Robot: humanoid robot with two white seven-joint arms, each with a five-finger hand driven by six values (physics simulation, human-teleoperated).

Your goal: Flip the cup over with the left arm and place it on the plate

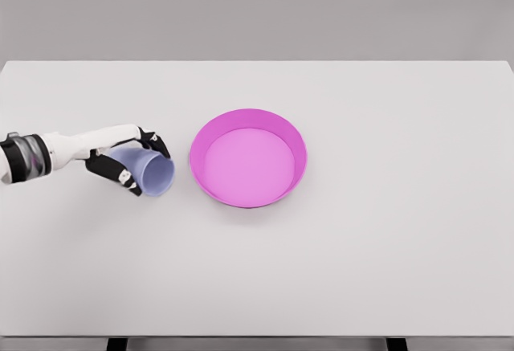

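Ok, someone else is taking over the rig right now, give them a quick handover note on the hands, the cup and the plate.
Left hand: shut on the lavender cup, held on its side with the open mouth pointing toward the plate.
Right hand: not in view.
Pink plate: on the white table just right of the cup, nothing in it.
Done: cup grasped, partly turned.
Left: finish the flip, carry it right and set it on the plate, then release.

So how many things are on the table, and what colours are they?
Lavender-blue cup, held tipped on its side by the left robot hand: 1
Pink plate, nothing in it: 1
Total: 2 things on the white table
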